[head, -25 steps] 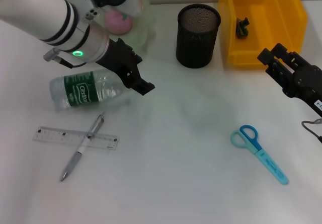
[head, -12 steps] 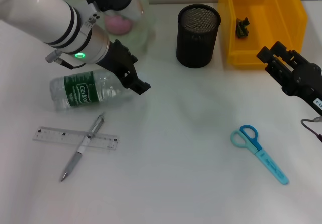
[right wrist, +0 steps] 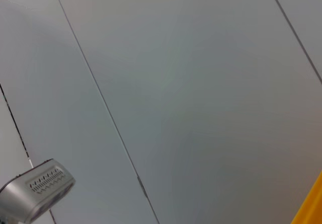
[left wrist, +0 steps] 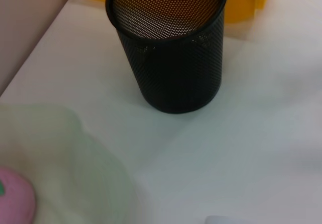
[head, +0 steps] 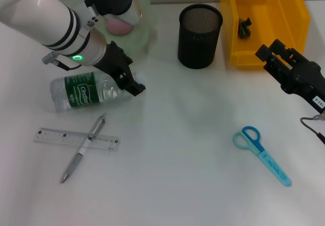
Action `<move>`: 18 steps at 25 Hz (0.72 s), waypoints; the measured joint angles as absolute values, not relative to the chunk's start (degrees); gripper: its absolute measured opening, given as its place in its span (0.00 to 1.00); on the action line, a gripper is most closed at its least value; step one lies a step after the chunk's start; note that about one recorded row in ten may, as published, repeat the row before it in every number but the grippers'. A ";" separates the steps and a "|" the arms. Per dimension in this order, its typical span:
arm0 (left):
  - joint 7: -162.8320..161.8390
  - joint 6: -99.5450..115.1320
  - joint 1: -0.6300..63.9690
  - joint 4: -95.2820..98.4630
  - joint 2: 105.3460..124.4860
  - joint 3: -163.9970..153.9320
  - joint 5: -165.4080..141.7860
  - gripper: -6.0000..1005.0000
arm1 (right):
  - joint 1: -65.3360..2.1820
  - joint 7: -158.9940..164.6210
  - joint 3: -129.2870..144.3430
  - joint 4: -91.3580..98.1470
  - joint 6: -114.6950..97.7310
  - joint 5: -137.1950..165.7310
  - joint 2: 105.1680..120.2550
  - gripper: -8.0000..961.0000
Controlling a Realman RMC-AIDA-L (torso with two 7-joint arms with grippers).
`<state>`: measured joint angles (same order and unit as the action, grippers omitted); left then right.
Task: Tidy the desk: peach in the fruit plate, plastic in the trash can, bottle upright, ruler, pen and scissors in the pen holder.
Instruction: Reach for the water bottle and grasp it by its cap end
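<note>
Nearest, the crossed ruler (head: 76, 136) and pen (head: 83, 148) are seen just in front of the lying bottle (head: 89, 91). Likely light, smooth and prone to rolling, it is best taken at mid-body. Whether the left gripper (head: 133, 84) at its cap end is spread cannot be told; the pen holder (head: 199, 35) stands beyond.

White desk (head: 193, 185) with scattered items.

A clear bottle (head: 84, 91) with a green label lies on its side at middle left. Below it a clear ruler (head: 53, 136) lies flat with a grey pen (head: 84, 148) crossed over it. Blue scissors (head: 261, 154) lie at lower right. A black mesh pen holder (head: 199, 35) stands upright at upper centre, with a yellow bin (head: 266, 23) just beside it at upper right. A pale green fruit plate (head: 144, 33) sits at upper left.
</note>
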<state>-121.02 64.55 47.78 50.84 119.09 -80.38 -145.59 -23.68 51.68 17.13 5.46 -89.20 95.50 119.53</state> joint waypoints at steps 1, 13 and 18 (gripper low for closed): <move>-121.02 64.50 47.80 50.80 119.09 -80.49 -145.59 0.78 | -23.68 51.68 17.11 5.39 -89.20 95.48 119.53 0.57; -120.99 62.82 48.36 49.21 119.15 -82.22 -145.56 0.78 | -24.25 51.68 16.63 5.08 -87.56 95.27 119.53 0.57; -120.91 62.74 49.06 48.34 119.18 -83.56 -145.74 0.78 | -24.37 51.68 16.50 4.93 -87.25 95.24 119.53 0.57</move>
